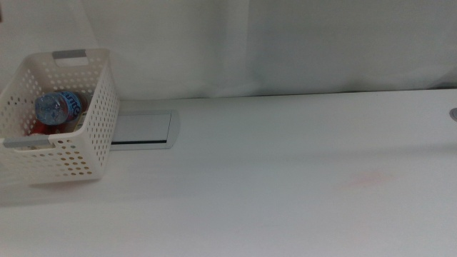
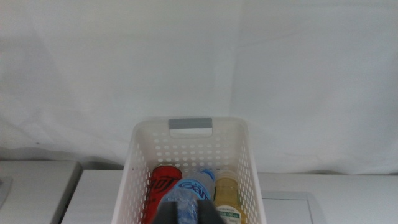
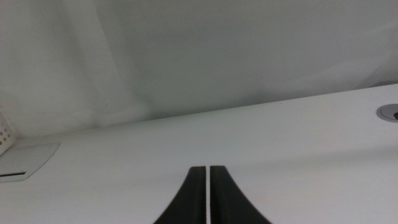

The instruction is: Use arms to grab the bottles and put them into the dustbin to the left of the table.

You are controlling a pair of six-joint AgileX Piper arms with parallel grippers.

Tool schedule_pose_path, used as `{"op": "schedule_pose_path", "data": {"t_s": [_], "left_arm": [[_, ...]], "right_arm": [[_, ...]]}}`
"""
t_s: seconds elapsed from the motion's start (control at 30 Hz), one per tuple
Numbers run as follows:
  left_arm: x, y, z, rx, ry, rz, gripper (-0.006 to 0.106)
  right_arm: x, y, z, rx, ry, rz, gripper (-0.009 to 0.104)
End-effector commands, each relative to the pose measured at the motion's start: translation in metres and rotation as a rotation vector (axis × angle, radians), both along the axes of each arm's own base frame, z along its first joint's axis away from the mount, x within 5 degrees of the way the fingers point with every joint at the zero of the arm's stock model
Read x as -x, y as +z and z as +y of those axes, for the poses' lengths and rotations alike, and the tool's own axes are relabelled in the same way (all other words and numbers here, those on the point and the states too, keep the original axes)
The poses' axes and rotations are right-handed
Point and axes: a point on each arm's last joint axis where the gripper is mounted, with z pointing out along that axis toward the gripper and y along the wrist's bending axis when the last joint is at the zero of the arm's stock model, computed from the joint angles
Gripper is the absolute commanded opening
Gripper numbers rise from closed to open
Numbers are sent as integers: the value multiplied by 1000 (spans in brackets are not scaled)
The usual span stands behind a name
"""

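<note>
The left claw, jaws cut off so I cannot tell its grip, hangs over the dustbin holding all three bottles; the right claw is clenched.

White table under dustbin

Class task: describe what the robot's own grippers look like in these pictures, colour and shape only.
The right gripper shows two smooth black jaws, broad at the base, curving up to narrow tips. Of the left gripper only dark grey, blurred jaw tips are visible. No cables or markings show.
</note>
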Motion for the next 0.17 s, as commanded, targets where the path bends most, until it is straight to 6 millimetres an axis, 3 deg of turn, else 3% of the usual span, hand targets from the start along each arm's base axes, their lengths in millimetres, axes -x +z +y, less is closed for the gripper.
{"op": "schedule_pose_path", "data": {"t_s": [0.0, 0.13], "left_arm": [[34, 3, -5, 23, 2, -56, -2], [91, -4, -12, 7, -8, -146, -2]], "right_arm": [[0, -1, 0, 7, -5, -8, -2], [0, -1, 0, 7, -5, -8, -2]]}}
